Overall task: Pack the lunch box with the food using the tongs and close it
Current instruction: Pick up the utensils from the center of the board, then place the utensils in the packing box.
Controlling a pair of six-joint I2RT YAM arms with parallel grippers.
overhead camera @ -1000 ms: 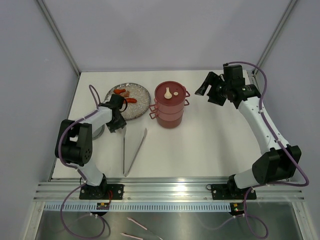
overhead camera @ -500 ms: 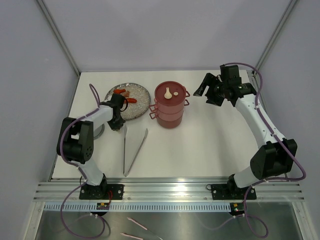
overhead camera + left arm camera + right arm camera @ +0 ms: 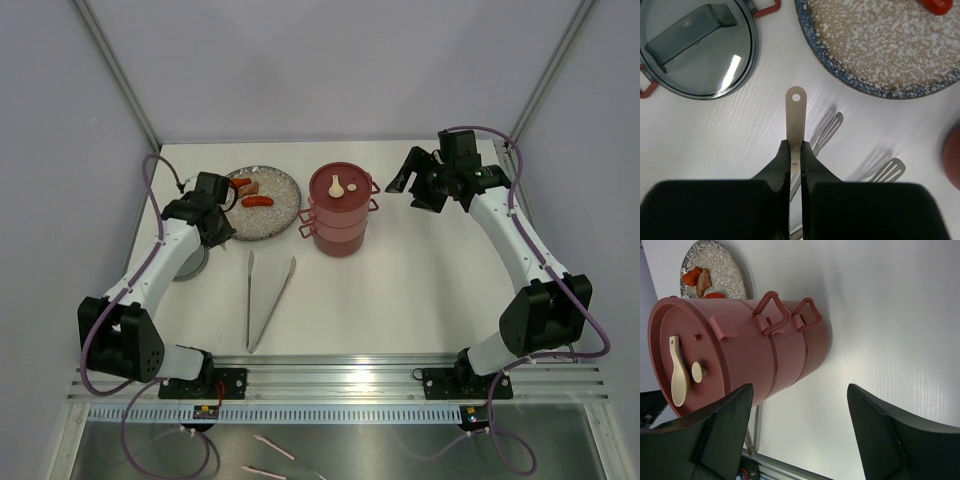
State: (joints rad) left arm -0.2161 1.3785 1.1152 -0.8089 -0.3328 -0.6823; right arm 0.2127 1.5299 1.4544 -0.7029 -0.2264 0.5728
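Note:
The lunch box (image 3: 340, 212) (image 3: 740, 355) stands stacked and lidded at mid-table. Orange-red and brown food (image 3: 252, 198) (image 3: 697, 277) lies on the speckled plate (image 3: 280, 222). The tongs (image 3: 250, 300) lie in a V on the table, tips toward the plate. My left gripper (image 3: 222, 232) (image 3: 796, 146) hovers left of those tips. Its jaws are shut, with a thin flat metal strip (image 3: 796, 112) with a holed end between them. That strip does not belong to the tongs. My right gripper (image 3: 415, 185) (image 3: 799, 390) hangs open and empty, right of the lunch box.
A separate steel tier (image 3: 695, 47) (image 3: 192, 265) with red loop handles sits by the table's left edge, partly under my left arm. A cream spoon-shaped piece (image 3: 337, 185) (image 3: 679, 375) lies on the lunch box lid. Slotted grey shapes (image 3: 832, 127) show on the table beneath my left gripper.
My left gripper has closed and shifted up and left from the tongs' left tip, its elbow swinging out left. The tongs have stayed put. The right gripper moved slightly left.

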